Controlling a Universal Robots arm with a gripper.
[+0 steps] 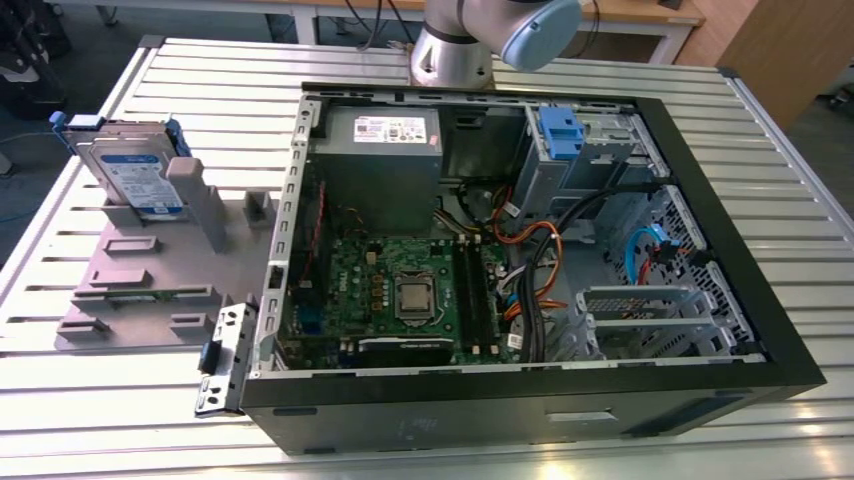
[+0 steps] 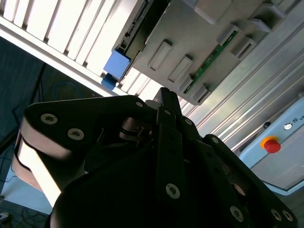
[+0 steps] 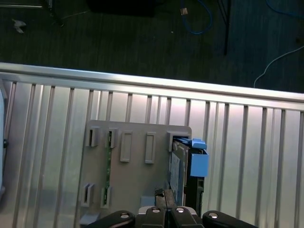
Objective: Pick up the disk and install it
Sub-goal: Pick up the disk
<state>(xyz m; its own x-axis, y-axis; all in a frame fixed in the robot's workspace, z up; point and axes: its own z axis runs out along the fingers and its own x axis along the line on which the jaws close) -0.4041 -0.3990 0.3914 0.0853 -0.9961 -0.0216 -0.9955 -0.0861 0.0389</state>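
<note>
The claw (image 3: 165,195) hangs over the grey holder (image 3: 137,175), pressed together and holding nothing. It is near the disk (image 3: 176,173) and apparently clear of it. The disk stands on edge in that holder, framed by its blue bracket (image 3: 198,164), at the exterior view's left of the surface (image 1: 747,140). Farther off lies the open case (image 1: 534,410), with its bay (image 1: 601,140) beside a blue latch (image 1: 561,132). By my reading nothing is done: the disk is neither lifted nor installed.

Disk (image 1: 134,175): we see silvery metal framed in blue plastic.
Table (image 1: 761,140): ribbed, shiny metal (we catch glare).
Holder (image 1: 134,290): matt grey plastic.
</note>
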